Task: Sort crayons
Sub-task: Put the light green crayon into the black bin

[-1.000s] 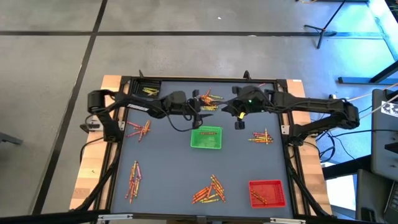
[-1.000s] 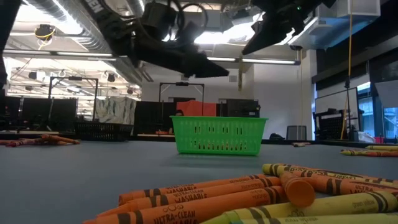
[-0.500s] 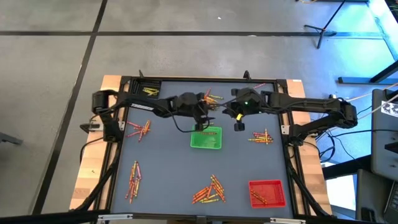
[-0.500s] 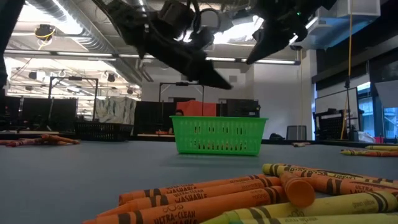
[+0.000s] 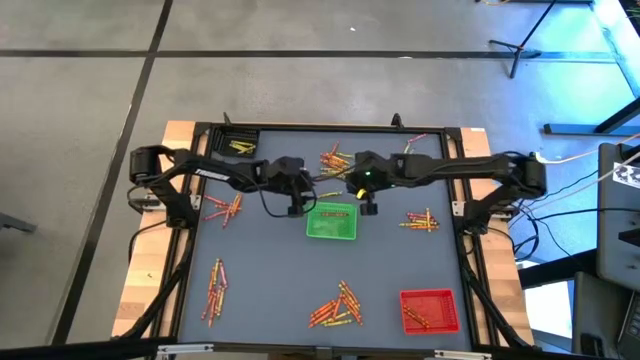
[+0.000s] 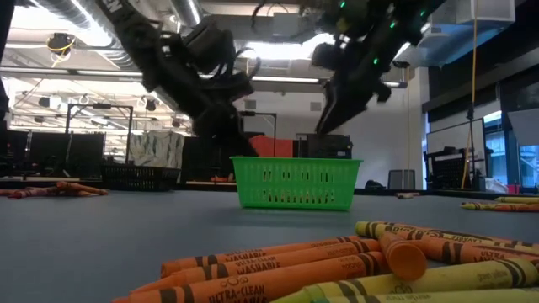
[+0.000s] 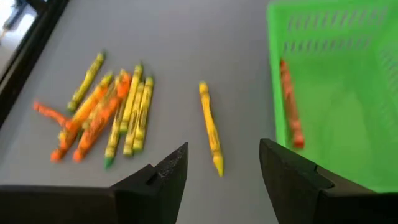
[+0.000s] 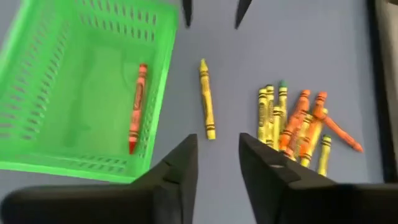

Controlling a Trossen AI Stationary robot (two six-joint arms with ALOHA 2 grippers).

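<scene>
A single yellow crayon (image 7: 210, 129) (image 8: 206, 99) lies flat on the table mat, just beyond the far side of the green tray (image 5: 331, 222). An orange crayon (image 8: 137, 107) rests on that tray's floor. My left gripper (image 7: 224, 148) (image 5: 296, 208) hangs open off the tray's left side, slanting down toward the yellow crayon. My right gripper (image 8: 217, 139) (image 5: 367, 207) hangs open over the tray's right side and faces it from the other way. Neither has anything between its fingers. A heap of yellow and orange crayons (image 7: 106, 112) (image 5: 335, 158) lies farther back.
More crayon heaps lie at the left (image 5: 228, 207), right (image 5: 420, 220), near left (image 5: 215, 290) and near middle (image 5: 338, 308). A red tray (image 5: 430, 310) stands at the near right and a black tray (image 5: 238, 147) with yellow crayons at the far left. A black frame (image 5: 190, 240) rims the table.
Both grippers have come down toward the green tray's far side. My left gripper first reached toward the table's right, then drew back toward the left and tipped more steeply. My right gripper has moved toward the table's left while sinking.
</scene>
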